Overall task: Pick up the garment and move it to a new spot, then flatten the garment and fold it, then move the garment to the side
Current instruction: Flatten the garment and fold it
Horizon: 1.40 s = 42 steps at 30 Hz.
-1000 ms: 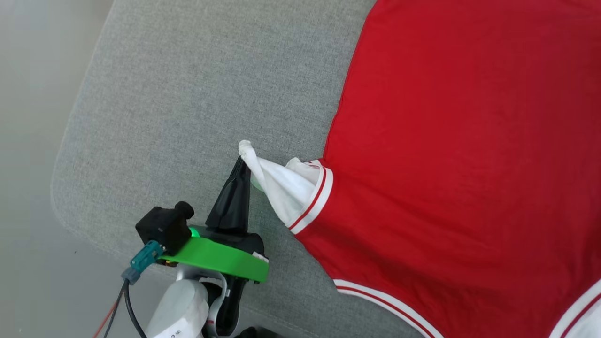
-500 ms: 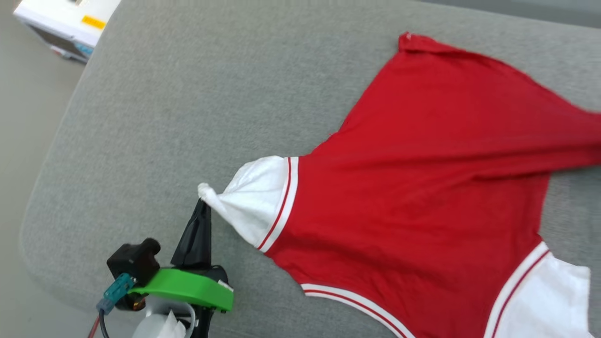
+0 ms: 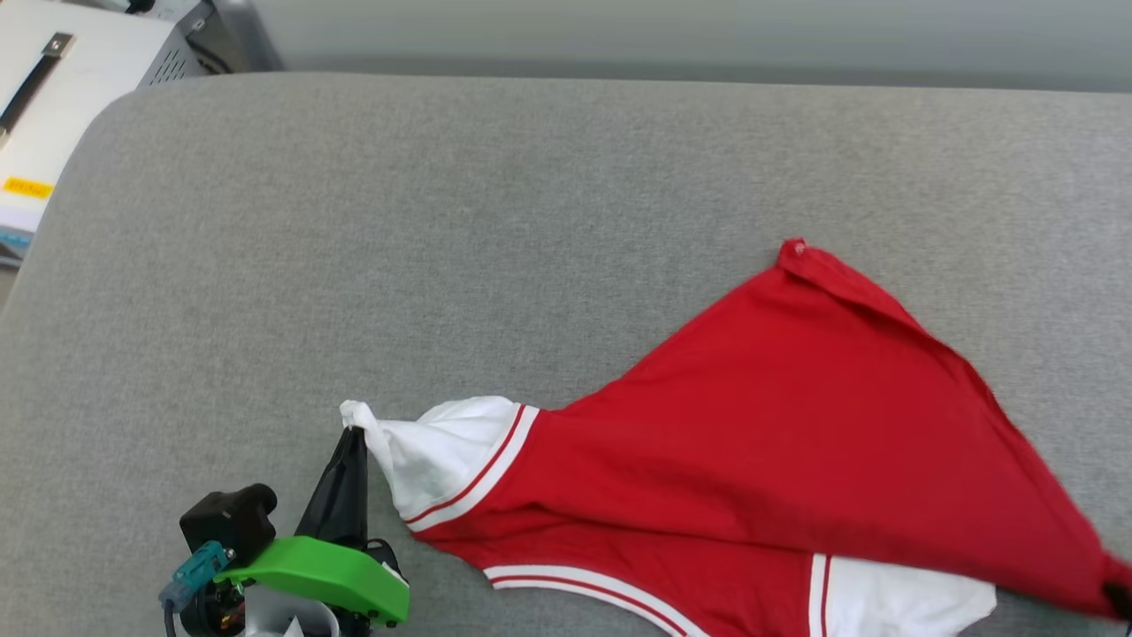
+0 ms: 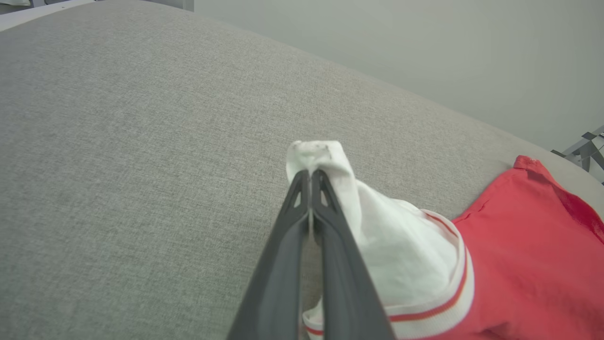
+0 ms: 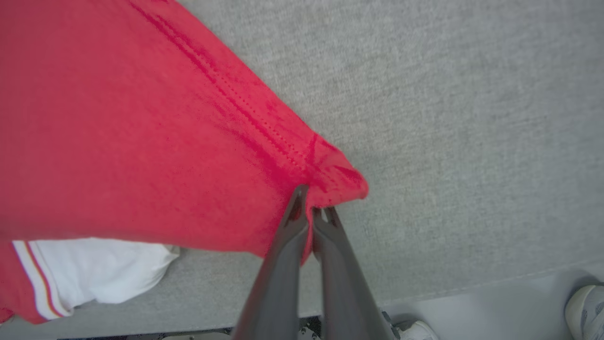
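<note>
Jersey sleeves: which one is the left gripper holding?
The white sleeve at the head view's left, drawn to a point in the shut left gripper. The other sleeve lies loose at lower right, partly under the red body.

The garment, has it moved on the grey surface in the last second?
Yes. The garment has slid toward the robot; its red hem corner now lies farther from the grey surface's far edge.

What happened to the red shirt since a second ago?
The red corner pinched in the right gripper swung down toward the robot, so the garment now drapes over its right white sleeve. The left gripper stays shut on the left sleeve tip. The camera also tilted up; the grey cushion didn't move.
</note>
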{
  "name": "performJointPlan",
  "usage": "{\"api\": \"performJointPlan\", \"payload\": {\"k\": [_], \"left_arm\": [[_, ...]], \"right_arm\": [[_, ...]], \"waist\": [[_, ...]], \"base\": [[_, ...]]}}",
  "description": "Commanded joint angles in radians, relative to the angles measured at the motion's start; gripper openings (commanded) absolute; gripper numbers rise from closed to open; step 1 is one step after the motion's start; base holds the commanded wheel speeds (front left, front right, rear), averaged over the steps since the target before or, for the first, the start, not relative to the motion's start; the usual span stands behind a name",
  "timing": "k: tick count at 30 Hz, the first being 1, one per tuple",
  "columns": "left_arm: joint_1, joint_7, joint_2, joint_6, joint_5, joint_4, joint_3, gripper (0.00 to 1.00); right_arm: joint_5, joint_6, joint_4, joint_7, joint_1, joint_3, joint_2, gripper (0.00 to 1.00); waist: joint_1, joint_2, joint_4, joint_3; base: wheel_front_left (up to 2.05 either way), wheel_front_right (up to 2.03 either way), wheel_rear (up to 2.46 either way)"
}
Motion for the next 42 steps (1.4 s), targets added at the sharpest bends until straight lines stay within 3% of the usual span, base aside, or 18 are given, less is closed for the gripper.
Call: {"api": "performJointPlan", "payload": {"k": [1,4,8,9,10,11,19,24,27,29,34,38,42], "left_arm": [[0.016,0.005,0.007,0.007,-0.005,-0.005,-0.001,0.0],[0.023,0.019,0.01,0.015,-0.004,-0.012,-0.005,0.0],[0.028,0.036,0.012,0.024,-0.003,-0.024,-0.013,0.0],[0.03,0.039,0.012,0.026,-0.002,-0.027,-0.015,0.0],[0.031,0.042,0.012,0.028,-0.002,-0.029,-0.016,0.0],[0.033,0.045,0.012,0.029,-0.002,-0.033,-0.018,0.0],[0.036,0.061,0.013,0.041,0.0,-0.065,-0.031,0.0],[0.019,0.065,0.007,0.045,0.003,-0.085,-0.044,0.0],[0.003,0.062,0.003,0.046,0.004,-0.096,-0.051,0.0],[-0.009,0.057,0.0,0.044,0.005,-0.098,-0.057,0.0],[-0.05,0.041,-0.014,0.033,0.004,-0.097,-0.08,0.0],[-0.081,0.027,-0.023,0.024,0.006,-0.092,-0.098,0.0],[-0.111,0.008,-0.031,0.012,0.005,-0.076,-0.116,0.0]], "right_arm": [[0.002,-0.001,-0.02,0.0,0.029,-0.007,0.026,0.0],[-0.006,-0.001,-0.061,0.007,0.111,-0.022,0.104,0.0],[0.006,-0.001,-0.061,-0.017,0.17,-0.019,0.16,0.0],[0.01,-0.001,-0.054,-0.032,0.175,-0.016,0.165,0.86],[0.016,-0.001,-0.049,-0.056,0.175,-0.015,0.17,0.86],[0.022,-0.001,-0.045,-0.091,0.173,-0.013,0.173,1.0],[-0.013,-0.001,-0.041,-0.482,0.087,0.009,0.179,1.0],[-0.052,-0.001,-0.034,-0.685,-0.015,0.081,0.122,1.0],[-0.061,-0.001,-0.002,-0.724,-0.083,0.137,0.078,1.0],[-0.062,-0.001,0.025,-0.717,-0.139,0.18,0.038,1.0],[0.045,-0.001,0.112,-0.483,-0.316,0.364,-0.108,1.0],[0.105,-0.001,0.131,-0.271,-0.431,0.452,-0.212,1.0],[0.138,-0.001,0.148,-0.117,-0.53,0.542,-0.278,1.0]], "waist": [[0.0001,-0.0001,-0.031,-0.033],[0.0001,-0.0001,-0.038,-0.044],[0.0001,-0.0001,-0.037,-0.052],[0.0001,-0.0001,-0.036,-0.054],[0.0001,-0.0001,-0.035,-0.056],[0.0001,-0.0001,-0.034,-0.058],[0.0001,-0.0001,-0.02,-0.051],[0.0001,-0.0001,-0.005,-0.026],[0.0001,-0.0001,0.006,-0.001],[0.0001,-0.0001,0.015,0.016],[0.0001,-0.0001,0.048,0.062],[0.0001,-0.0001,0.077,0.091],[0.0001,-0.0001,0.109,0.117]], "base": [[0.0,0.0,0.0],[0.0,0.0,0.0],[0.0,0.0,0.0],[0.0,0.0,0.0],[0.0,0.0,0.0],[0.0,0.0,0.0],[0.0,0.0,0.0],[0.0,0.0,0.0],[0.0,0.0,0.0],[0.0,0.0,0.0],[0.0,0.0,0.0],[0.0,0.0,0.0],[0.0,0.0,0.0]]}}
